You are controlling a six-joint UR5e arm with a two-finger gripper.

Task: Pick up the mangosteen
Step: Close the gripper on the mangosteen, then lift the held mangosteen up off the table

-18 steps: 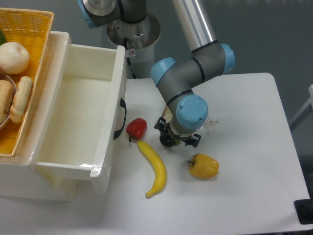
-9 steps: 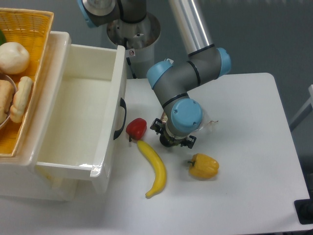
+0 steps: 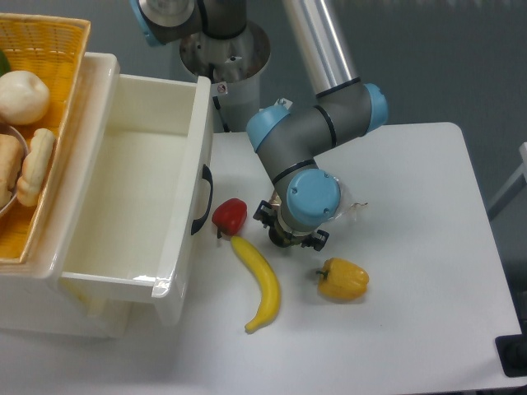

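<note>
One dark mangosteen (image 3: pixel 282 239) sits on the worktop (image 3: pixel 412 271) directly beneath the gripper (image 3: pixel 288 237), at three o'clock from the red pepper (image 3: pixel 230 215), the wrist having slid slightly toward nine o'clock over it, though whether the fingers are spread or pinching I cannot tell.
</note>
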